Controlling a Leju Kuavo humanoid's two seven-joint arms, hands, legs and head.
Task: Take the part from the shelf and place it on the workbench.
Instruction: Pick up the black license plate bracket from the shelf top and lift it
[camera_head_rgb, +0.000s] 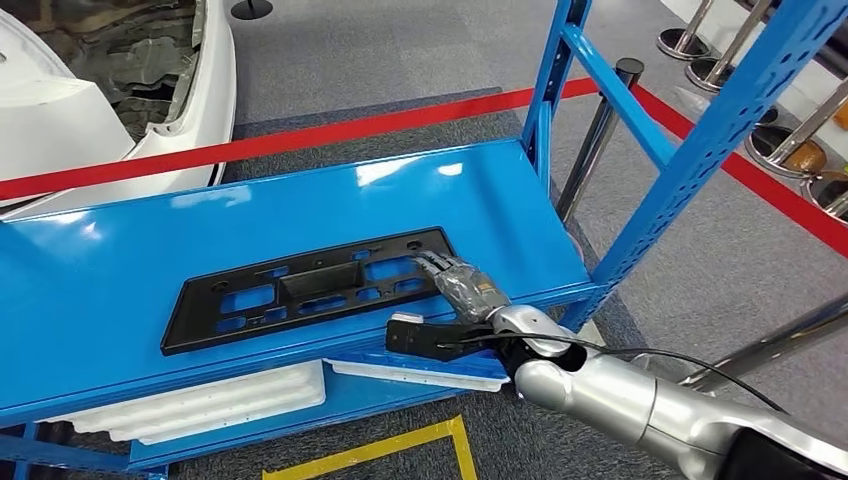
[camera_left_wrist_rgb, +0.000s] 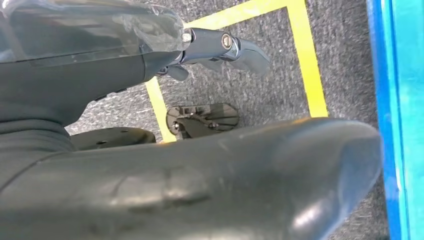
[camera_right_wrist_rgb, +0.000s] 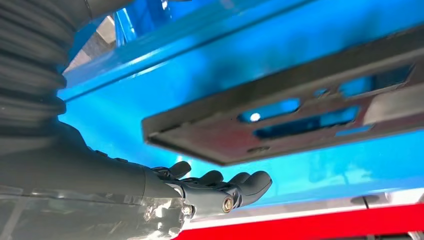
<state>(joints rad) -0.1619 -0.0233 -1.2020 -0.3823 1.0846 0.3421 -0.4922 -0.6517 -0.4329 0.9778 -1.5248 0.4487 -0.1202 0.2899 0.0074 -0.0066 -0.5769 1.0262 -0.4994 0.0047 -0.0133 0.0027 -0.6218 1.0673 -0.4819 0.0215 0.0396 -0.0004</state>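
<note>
Lying flat on the blue shelf (camera_head_rgb: 120, 270), the black part (camera_head_rgb: 300, 290) has the right robot hand (camera_head_rgb: 462, 283) at its near right corner, fingers on or just over the edge. Right wrist view shows fingers (camera_right_wrist_rgb: 240, 186) extended beside the part (camera_right_wrist_rgb: 300, 120), nothing gripped. Left robot hand (camera_left_wrist_rgb: 220, 47) hangs over yellow floor tape (camera_left_wrist_rgb: 305, 55), clenched or not: cannot tell.

- A flat black plastic part (camera_head_rgb: 310, 290), long and rectangular, is pierced by several cut-out windows through which blue is seen.
- It is laid flat on the glossy blue shelf (camera_head_rgb: 100, 290), lengthwise along it and near the front edge.
- Its right end is seen just beside the fingers of the right hand (camera_head_rgb: 462, 283); contact cannot be told.
</note>
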